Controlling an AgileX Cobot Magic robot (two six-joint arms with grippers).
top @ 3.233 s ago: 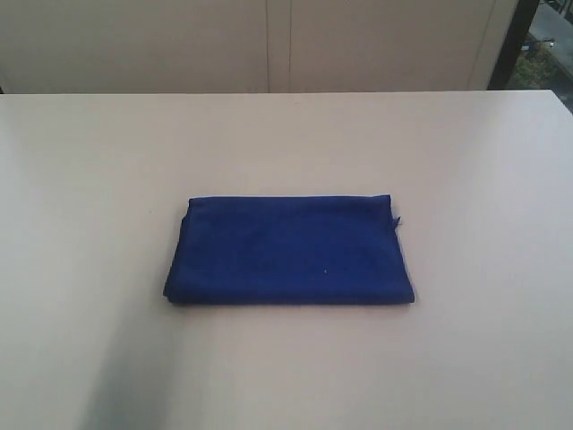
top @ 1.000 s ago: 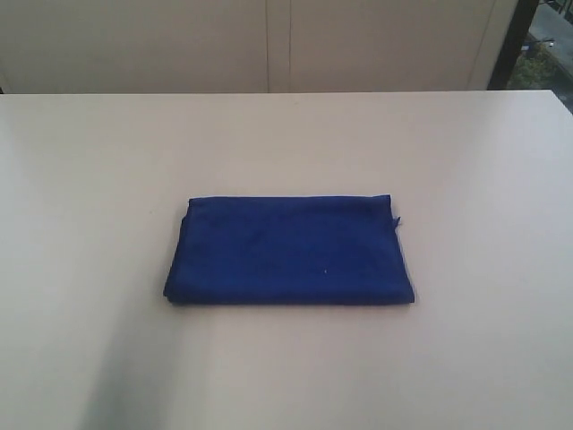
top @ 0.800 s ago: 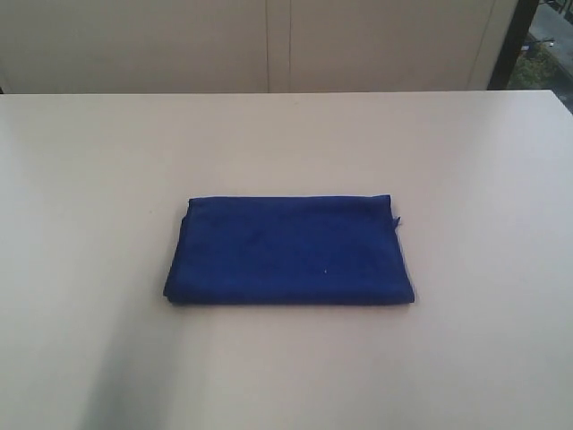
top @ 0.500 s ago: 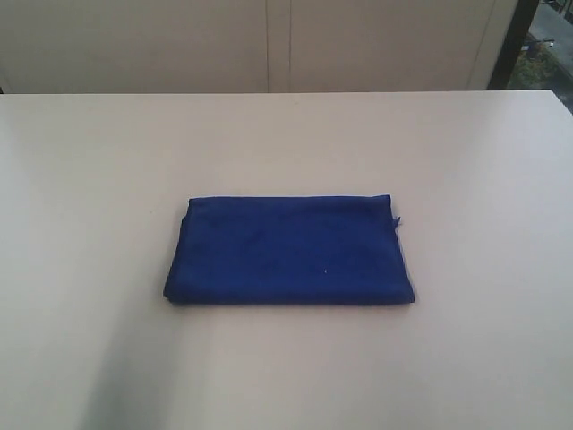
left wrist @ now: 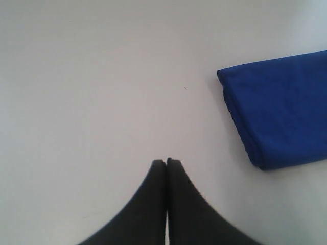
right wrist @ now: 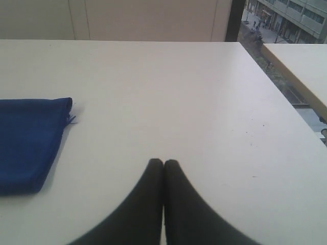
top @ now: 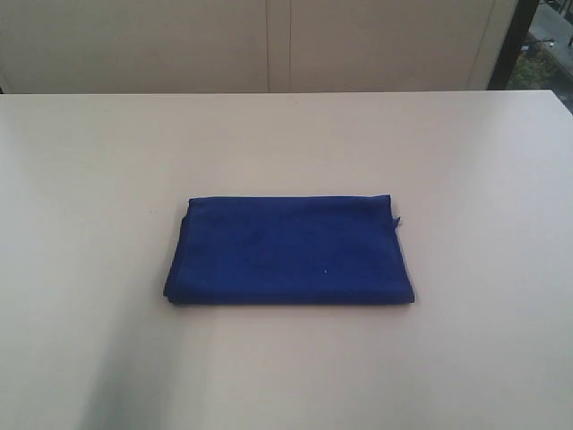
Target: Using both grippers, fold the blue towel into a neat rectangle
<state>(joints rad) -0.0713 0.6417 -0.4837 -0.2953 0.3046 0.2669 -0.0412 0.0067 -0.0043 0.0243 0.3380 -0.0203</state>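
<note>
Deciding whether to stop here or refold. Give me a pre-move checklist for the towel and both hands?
1. Blue towel folded into a rectangle: ok, it lies flat on the table.
2. Edges neat: cannot tell fully; the end on the left of the exterior view looks slightly rounded.
3. Left hand clear of the towel: ok, shut, holding nothing, apart from it.
4. Right hand clear of the towel: ok, shut, holding nothing, apart from it.
5. Thread loop tucked in: not ok, it sticks out at one corner.
</note>
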